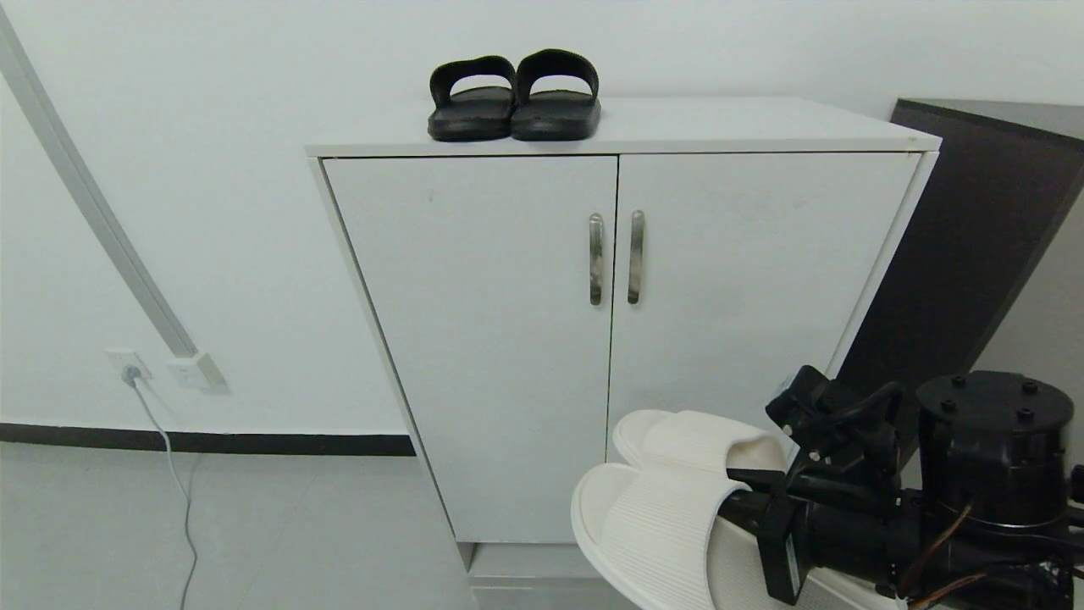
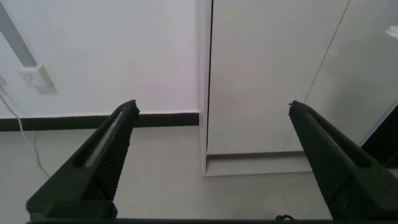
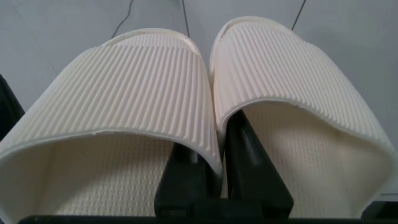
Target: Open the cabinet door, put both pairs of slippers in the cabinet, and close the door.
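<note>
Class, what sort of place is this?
Likely a home or office entryway: a white cabinet against a plain wall, black slippers on top, a wall socket near the floor.

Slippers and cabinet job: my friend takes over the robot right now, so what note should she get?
Left gripper: open, empty, facing the lower left corner of the cabinet.
Right gripper: shut on the white slippers, held as a pair in front of the cabinet.
Black slippers: side by side on the cabinet top.
Done: the white pair is in hand.
Left: both doors are shut. Open one, put both pairs inside, close it.
</note>
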You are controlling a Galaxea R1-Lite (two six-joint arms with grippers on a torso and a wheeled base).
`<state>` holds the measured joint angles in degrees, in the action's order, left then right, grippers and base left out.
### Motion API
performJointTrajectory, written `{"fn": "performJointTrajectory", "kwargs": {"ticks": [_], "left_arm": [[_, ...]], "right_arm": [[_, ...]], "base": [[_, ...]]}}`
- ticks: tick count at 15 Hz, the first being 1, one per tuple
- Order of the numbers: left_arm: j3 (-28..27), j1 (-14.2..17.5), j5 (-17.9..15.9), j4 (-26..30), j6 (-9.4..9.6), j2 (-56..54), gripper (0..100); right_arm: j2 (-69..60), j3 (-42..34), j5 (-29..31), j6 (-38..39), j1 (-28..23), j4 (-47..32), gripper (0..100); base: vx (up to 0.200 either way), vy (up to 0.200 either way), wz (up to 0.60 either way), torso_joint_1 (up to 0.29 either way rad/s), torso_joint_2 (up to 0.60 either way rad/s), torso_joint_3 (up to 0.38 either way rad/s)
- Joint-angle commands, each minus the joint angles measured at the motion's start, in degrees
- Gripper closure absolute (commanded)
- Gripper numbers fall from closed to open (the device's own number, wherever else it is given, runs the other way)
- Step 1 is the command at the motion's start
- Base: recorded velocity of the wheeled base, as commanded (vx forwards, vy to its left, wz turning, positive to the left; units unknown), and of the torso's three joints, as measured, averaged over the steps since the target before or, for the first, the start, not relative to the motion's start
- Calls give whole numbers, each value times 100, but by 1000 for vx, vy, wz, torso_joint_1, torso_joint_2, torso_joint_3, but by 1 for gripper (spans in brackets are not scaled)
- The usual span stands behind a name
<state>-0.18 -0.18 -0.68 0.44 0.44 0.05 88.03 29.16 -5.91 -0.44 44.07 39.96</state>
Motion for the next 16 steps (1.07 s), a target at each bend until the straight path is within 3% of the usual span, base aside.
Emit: {"fn": "performJointTrajectory", "kwargs": {"ticks": [1,6,7,8,9,13,14,16], "left_arm": [[1,1,-2,9,0,21,0],[-43,-52,-64,-9,176,364,0],[-368,-52,-116,-26,62,619,0],[-975,-52,-231,-26,-316,971,0],[-1362,-52,-459,0,-518,1287,0],[-1608,-70,-1672,-475,-439,3133,0],[-1590,-87,-2234,-905,-439,3643,0],[-1643,-166,-2639,-1573,-431,4302,0]], "right_arm": [[30,2,-6,9,5,3,100],[127,-51,-6,-9,-12,100,100],[127,-42,2,-18,-21,108,100],[127,-51,2,-18,-21,108,100],[118,-60,2,-18,-21,108,100],[100,-183,2,-9,-21,328,100],[136,-200,2,-18,-21,398,100],[162,-200,11,-18,-21,416,100]], "base": [[0,0,0,-32,447,422],[0,0,0,-2,180,167],[0,0,0,0,0,0],[0,0,0,0,0,0],[0,0,0,0,0,0],[0,0,0,0,0,0],[0,0,0,0,0,0],[0,0,0,0,0,0]]}}
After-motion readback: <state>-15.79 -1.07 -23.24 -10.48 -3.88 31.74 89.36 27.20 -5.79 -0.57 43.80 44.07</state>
